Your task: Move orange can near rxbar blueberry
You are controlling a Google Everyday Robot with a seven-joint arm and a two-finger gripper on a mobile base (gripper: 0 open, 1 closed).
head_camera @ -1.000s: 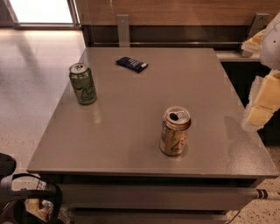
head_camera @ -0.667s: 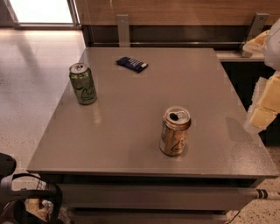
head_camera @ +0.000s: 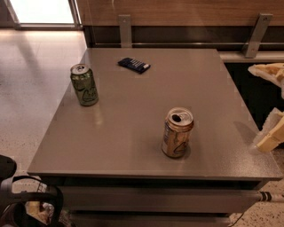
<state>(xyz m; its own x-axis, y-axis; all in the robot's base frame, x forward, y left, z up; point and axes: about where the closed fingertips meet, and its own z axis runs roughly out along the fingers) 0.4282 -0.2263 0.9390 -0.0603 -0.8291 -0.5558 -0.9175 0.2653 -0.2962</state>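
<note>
One end effector: pale, at the right edge of my view, just off the right side of the surface and partly cut off. It is open.
Task can: the orange can stands upright on the front right part of the surface, its silver top showing, apart from the end effector.
Task bar: the rxbar blueberry lies flat near the back edge, left of centre, well apart from the orange can.
Other can: the green can stands upright near the left edge, front-left of the rxbar blueberry.
Top: the surface is a plain grey square slab with a dull sheen, and I see a grey ledge under its front edge.
Room: a pale speckled floor lies to the left, a bright window is at top left, and a wood-panelled wall runs along the back with two metal brackets.
Change: the end effector sits lower in my view than a second ago and a touch further right. Both cans and the bar are where they were.
</note>
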